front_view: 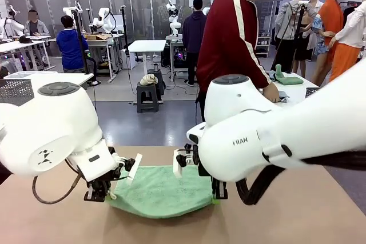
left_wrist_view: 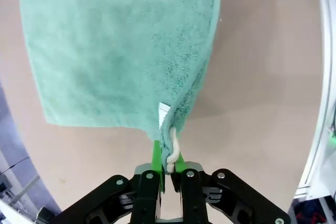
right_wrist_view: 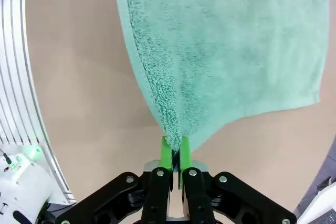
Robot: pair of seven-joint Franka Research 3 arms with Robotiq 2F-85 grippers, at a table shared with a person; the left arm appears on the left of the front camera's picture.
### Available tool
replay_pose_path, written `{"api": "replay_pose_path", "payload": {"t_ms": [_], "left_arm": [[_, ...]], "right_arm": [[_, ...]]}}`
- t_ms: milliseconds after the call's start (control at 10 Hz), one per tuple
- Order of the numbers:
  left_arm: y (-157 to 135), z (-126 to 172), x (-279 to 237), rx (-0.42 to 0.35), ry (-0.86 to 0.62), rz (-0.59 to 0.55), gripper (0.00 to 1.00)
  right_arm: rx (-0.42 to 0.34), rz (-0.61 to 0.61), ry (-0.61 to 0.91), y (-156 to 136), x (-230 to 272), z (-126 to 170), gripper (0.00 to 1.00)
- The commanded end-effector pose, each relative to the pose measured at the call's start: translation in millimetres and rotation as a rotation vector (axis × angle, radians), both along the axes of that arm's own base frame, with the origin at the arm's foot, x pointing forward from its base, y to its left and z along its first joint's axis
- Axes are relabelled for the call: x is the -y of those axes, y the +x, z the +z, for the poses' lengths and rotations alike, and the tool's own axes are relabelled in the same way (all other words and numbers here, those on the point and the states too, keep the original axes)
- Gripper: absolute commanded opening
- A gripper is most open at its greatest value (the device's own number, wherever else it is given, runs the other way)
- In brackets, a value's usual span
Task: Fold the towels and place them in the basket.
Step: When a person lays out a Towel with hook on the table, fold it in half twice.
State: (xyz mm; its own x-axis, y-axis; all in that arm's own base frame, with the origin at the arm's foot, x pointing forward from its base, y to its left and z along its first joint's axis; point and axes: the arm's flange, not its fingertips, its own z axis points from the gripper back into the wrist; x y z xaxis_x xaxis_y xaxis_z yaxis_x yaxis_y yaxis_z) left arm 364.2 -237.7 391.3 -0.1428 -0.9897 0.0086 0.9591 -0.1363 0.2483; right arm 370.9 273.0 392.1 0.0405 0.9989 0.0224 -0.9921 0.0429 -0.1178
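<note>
One mint-green towel (front_view: 157, 191) is stretched between my two grippers above the brown table, its far part resting on the tabletop and its near edge sagging. My left gripper (front_view: 108, 195) is shut on the towel's left near corner; the left wrist view shows the green pads (left_wrist_view: 156, 156) pinching that corner of the towel (left_wrist_view: 121, 51), by a white label. My right gripper (front_view: 216, 197) is shut on the right near corner, and in the right wrist view its pads (right_wrist_view: 166, 153) clamp the towel (right_wrist_view: 220, 45) edge. A grey mesh basket is in view at the far left.
The brown table (front_view: 286, 210) stretches around the towel. A person in a dark red jacket (front_view: 231, 32) stands behind the far edge. At the right, on a white side table, lies another green folded cloth (front_view: 287, 78). Aluminium rails (right_wrist_view: 16, 77) run along the table's side.
</note>
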Motion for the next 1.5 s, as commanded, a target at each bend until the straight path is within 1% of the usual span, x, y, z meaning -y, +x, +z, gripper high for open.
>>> {"api": "replay_pose_path", "payload": {"t_ms": [0, 200, 300, 500, 600, 700, 900, 1000, 1100, 1300, 1400], "left_arm": [[32, 4, 11, 0.03, 0.03, 0.035, 0.0], [68, 4, 15, 0.07, 0.043, 0.067, 0.0], [83, 3, 13, 0.095, 0.055, 0.109, 0.0], [105, -4, 11, 0.115, 0.074, 0.148, 0.0], [102, -3, 13, 0.105, 0.065, 0.126, 0.0], [97, 3, 1, 0.081, 0.052, 0.116, 0.0], [97, 3, 1, 0.081, 0.052, 0.116, 0.0], [102, -1, 4, 0.081, 0.059, 0.118, 0.07], [119, -16, 3, 0.039, 0.04, 0.104, 0.07], [148, -29, 13, 0.06, 0.061, 0.06, 0.07], [158, -32, 15, 0.055, 0.066, 0.052, 0.07]], "right_arm": [[0.011, 0.028, 0.009, 39, 2, 3, 0.0], [0.027, 0.0, 0.024, 76, 5, 1, 0.0], [0.054, -0.012, 0.015, 90, 7, 1, 0.0], [0.094, -0.002, 0.002, 110, 6, 1, 0.0], [0.095, 0.022, 0.017, 112, 3, -1, 0.0], [0.062, -0.02, 0.02, 103, 11, 2, 0.0], [0.062, -0.02, 0.02, 103, 11, 2, 0.0], [0.071, -0.008, 0.019, 109, 6, 0, 0.07], [0.09, -0.009, 0.012, 121, 5, -12, 0.07], [0.087, 0.014, 0.04, 152, 8, -23, 0.07], [0.094, 0.023, 0.037, 161, 7, -25, 0.07]]}}
